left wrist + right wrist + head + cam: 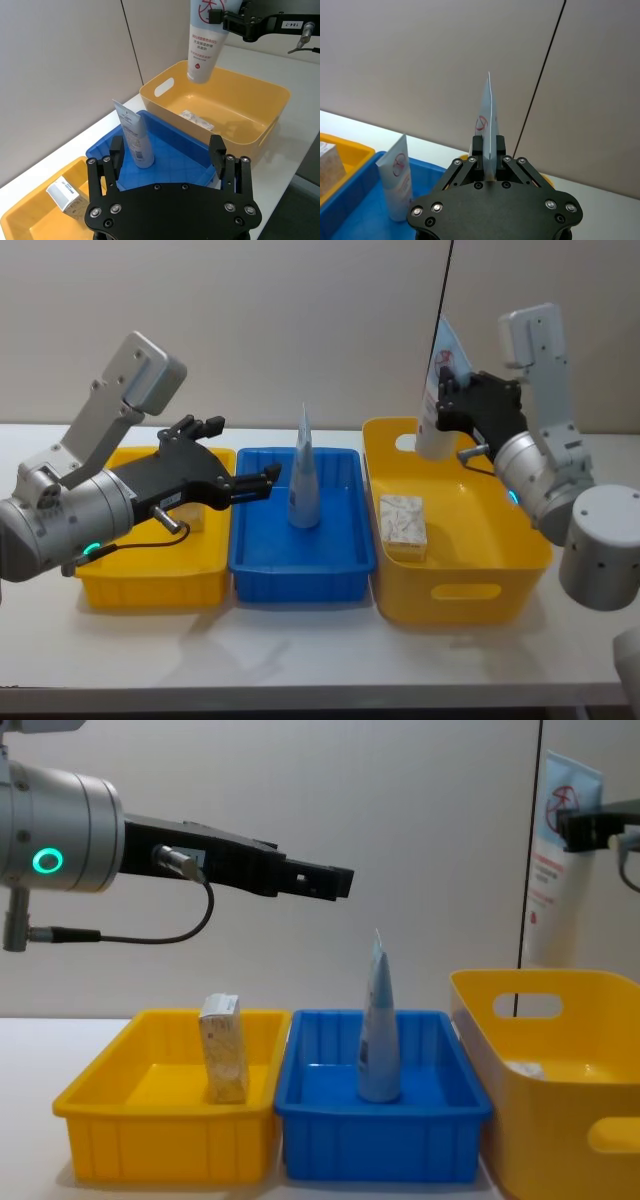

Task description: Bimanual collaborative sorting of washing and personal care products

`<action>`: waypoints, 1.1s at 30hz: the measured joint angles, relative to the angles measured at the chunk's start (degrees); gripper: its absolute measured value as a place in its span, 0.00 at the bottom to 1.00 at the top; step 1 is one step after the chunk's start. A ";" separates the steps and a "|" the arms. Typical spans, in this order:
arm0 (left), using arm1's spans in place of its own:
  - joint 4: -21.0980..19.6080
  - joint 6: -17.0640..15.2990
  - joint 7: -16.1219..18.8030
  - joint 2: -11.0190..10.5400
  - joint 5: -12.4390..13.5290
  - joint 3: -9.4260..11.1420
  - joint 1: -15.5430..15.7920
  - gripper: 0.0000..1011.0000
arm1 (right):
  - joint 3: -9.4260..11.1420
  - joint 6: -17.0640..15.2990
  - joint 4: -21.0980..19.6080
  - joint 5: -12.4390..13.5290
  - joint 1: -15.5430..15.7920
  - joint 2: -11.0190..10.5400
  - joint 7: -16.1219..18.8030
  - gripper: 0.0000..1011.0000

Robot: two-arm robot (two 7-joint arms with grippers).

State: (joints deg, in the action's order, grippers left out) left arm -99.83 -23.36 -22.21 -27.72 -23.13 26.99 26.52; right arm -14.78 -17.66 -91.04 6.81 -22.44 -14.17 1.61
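Nearest in the head view, at the lower centre of the frame, a white table (300, 660) carries three bins in a row. At lower left sits a small yellow bin (150, 580), and a small pack (225, 1048) stands upright in it, seen at centre left of the chest view. Just beside it, at the middle, is a blue bin (300, 560) with a pale tapered pouch (304, 475) standing upright on its floor, cap end down. At lower right the large yellow bin (470, 580) holds a second pack (403, 525) lying flat near its left wall.

Above the small yellow bin, at left of the frame, the left gripper (262, 480) reaches toward the blue bin. Its jaws are spread wide in the left wrist view, with nothing between them, and it hangs above the bins without touching either.

Farther back, at upper right, the right gripper (440, 405) is clamped on a second pouch (440, 390), gripping it near its flat upper end. That pouch hangs upright in the air, cap end down, over the far left part of the large yellow bin.
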 joint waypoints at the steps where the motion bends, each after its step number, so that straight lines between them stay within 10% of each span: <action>1: 0.00 0.00 0.00 0.00 0.00 0.00 0.00 0.99 | 0.23 -0.29 -0.02 0.02 0.11 -0.23 0.14 0.13; 22: 0.00 0.00 0.00 0.00 0.00 0.00 0.00 0.99 | 1.63 -2.07 -0.16 0.14 0.80 -1.70 0.97 0.84; 33: 0.00 0.00 0.00 0.00 0.00 0.00 0.00 0.99 | 0.86 -1.77 -1.34 0.86 1.63 -1.20 3.02 0.99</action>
State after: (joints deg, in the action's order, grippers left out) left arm -99.83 -23.36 -22.21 -27.72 -23.13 26.99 26.51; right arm -13.92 -19.43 -92.38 7.67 -20.82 -15.37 4.62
